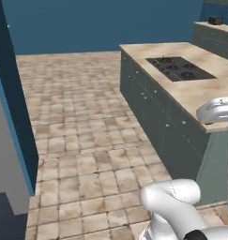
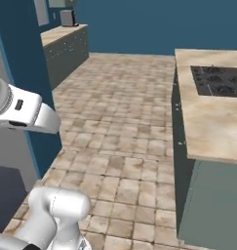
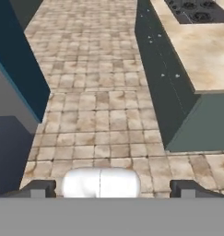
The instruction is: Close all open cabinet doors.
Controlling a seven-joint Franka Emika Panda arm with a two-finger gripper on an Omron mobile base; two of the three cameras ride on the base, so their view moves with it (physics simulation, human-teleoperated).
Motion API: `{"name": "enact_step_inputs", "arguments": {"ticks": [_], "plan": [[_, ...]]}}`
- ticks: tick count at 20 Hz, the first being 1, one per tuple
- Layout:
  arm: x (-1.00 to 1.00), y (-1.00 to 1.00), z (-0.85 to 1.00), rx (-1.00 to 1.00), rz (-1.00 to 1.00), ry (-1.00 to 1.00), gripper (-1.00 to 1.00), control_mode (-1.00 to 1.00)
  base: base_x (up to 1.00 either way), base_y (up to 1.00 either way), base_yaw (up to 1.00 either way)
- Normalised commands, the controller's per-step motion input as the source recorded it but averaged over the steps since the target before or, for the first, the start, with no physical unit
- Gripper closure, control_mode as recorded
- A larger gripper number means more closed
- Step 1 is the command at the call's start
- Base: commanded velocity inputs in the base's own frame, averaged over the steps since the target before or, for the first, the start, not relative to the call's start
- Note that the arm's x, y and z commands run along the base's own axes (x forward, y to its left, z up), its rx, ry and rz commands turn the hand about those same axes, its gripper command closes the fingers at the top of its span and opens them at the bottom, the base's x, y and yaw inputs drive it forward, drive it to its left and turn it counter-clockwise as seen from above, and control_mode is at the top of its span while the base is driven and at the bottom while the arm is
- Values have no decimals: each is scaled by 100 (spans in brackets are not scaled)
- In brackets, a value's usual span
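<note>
The cabinet doors (image 1: 148, 101), flat muted grey-green panels with small pale knobs, run along the side of the kitchen island on your right; in the hand view you see the same row of fronts (image 3: 164, 73) up and to the right of the claw, well apart from it. From these angles you cannot tell which panels are doors and which are drawer fronts, nor whether any stands ajar.

The claw (image 3: 113, 189) points down at the tan stone-tiled floor (image 1: 82, 140), and its two dark fingertips (image 3: 38, 189) sit far apart at the bottom corners of the hand view, so the jaws are spread wide with nothing between them.

The island carries a beige marbled countertop (image 1: 200, 89) with a black gas cooktop (image 1: 180, 68) set into it. A dark blue wall panel (image 2: 27, 73) stands on your left. In the right base view, a second beige counter (image 2: 61, 34) lies far back on the left with a small silver appliance (image 2: 67, 18) on it.
</note>
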Motion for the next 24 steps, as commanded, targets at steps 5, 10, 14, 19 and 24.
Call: {"name": "enact_step_inputs", "arguments": {"ticks": [5,10,14,19,24], "plan": [[0,0,0,0,0,0,-100,100,100,74,-1],[0,0,0,0,0,0,-100,100,100,2,-2],[0,0,0,0,0,0,-100,100,100,0,-3],[0,0,0,0,0,0,-100,100,100,0,-3],[0,0,0,0,0,0,-100,100,100,3,-2]]}}
